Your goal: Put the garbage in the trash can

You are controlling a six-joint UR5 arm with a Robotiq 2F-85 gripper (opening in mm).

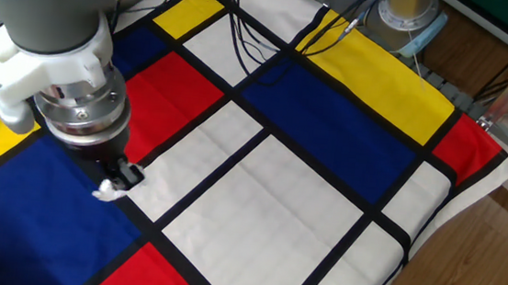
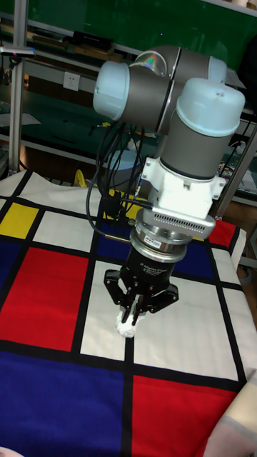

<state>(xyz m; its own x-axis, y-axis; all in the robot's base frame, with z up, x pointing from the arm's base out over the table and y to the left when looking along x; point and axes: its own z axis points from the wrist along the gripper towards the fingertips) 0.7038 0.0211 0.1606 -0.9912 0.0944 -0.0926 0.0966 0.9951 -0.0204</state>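
Carrying the garbage (image 1: 108, 192) to the trash can is judged to be the step in hand, yet no trash can is shown in either view, so its place cannot be told. The wad (image 2: 126, 323) is seen pinched at the tips of the gripper (image 2: 135, 312), whose jaws are closed on it, well above the checked cloth (image 1: 258, 198) near a black stripe. A steady lift is advised before travel, with the clamp kept firm, since only the wad's upper part appears to be held and most of it hangs below.
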